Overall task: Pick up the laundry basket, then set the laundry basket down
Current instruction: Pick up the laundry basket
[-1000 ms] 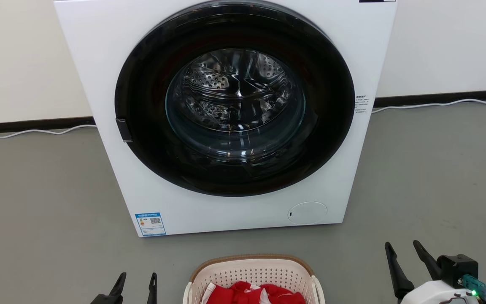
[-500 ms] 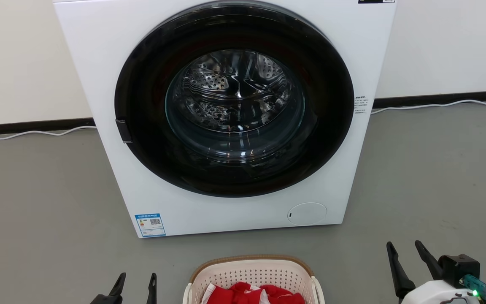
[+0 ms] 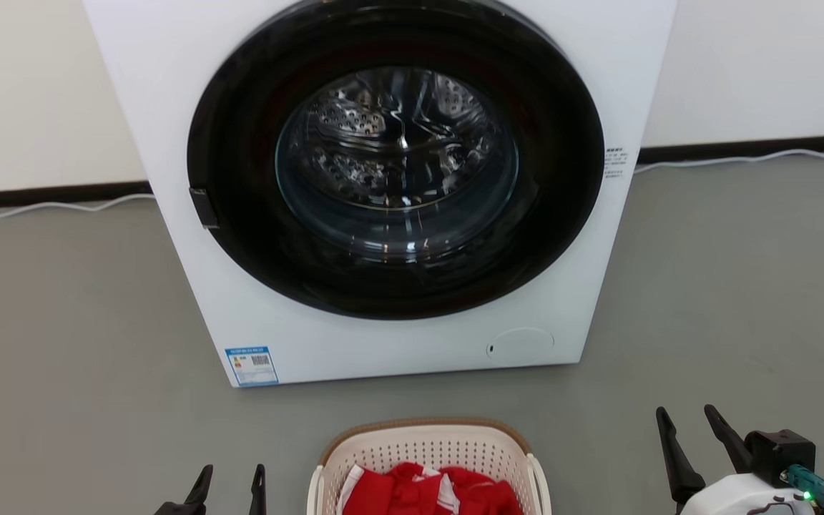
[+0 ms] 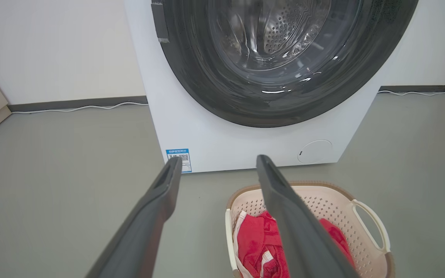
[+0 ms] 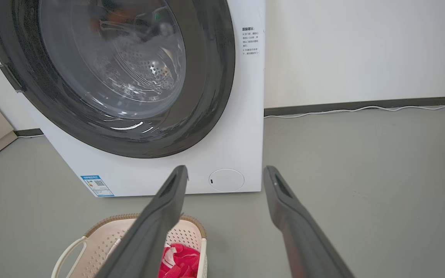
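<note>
The laundry basket (image 3: 426,447) is cream-white perforated plastic with a brown rim. It stands on the grey floor at the bottom middle of the head view, holding red and white cloth (image 3: 426,493). My left gripper (image 3: 232,479) is open to the basket's left, apart from it. My right gripper (image 3: 687,422) is open further off to its right. The left wrist view has the basket (image 4: 334,208) low on the right, behind the right finger (image 4: 288,208). In the right wrist view the basket (image 5: 99,241) lies at the lower left, partly behind the left finger (image 5: 160,216).
A white front-loading washing machine (image 3: 398,336) with a shut dark round door (image 3: 398,164) stands just beyond the basket. A white cable (image 3: 741,161) runs along the dark skirting at the wall. Bare grey floor (image 3: 61,322) spreads to both sides.
The head camera has tilted down a little, so the washer sits higher and more of the basket and cloth shows. Both grippers remain open in place.
</note>
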Controlling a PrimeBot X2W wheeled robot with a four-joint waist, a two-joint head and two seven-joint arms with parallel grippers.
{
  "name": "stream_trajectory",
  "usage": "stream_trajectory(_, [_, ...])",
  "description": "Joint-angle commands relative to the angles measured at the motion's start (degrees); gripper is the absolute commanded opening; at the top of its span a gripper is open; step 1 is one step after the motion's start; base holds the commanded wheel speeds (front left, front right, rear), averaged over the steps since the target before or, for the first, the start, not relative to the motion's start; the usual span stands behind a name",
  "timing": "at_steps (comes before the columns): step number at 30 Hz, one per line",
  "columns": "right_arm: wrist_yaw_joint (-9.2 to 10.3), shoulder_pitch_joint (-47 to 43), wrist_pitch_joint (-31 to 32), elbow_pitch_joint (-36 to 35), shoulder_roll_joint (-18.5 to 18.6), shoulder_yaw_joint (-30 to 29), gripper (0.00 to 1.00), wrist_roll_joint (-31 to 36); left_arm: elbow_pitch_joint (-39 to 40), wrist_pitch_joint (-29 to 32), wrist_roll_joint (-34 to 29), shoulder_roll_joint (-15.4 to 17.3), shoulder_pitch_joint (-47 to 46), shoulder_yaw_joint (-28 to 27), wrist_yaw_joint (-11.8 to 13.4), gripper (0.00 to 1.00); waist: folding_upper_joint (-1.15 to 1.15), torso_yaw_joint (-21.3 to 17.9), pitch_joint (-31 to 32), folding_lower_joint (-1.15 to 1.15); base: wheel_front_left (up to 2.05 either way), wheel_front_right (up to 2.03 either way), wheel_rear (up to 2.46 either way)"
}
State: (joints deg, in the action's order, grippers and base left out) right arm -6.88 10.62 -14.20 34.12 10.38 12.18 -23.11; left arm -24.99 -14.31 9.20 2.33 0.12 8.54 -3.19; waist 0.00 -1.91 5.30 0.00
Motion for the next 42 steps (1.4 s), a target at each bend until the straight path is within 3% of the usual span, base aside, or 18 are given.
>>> stream_trajectory(1, [-0.61,2.1,-0.8,-1.4,0.7,0.9,1.0,0.2,1.6,-0.7,1.1,0.5,-2.3,-1.3,0.7,1.0,0.0,0.0,-1.0,0.0,0.0,0.0,0.0])
stream_trajectory(13, [-0.61,3.9,-0.8,-0.7,0.8,2.3,1.0,-0.7,1.3,-0.7,4.2,0.5,-4.0,1.8,1.9,1.0,0.0,-0.1,-7.0,0.0,0.0,0.0,0.0])
stream_trajectory(42, [-0.61,17.2,-0.8,0.8,2.4,6.2,1.0,-6.4,-4.7,-0.7,10.4,0.5,-22.9,9.2,6.7,1.0,0.0,-0.2,-33.8,0.0,0.0,0.0,0.0])
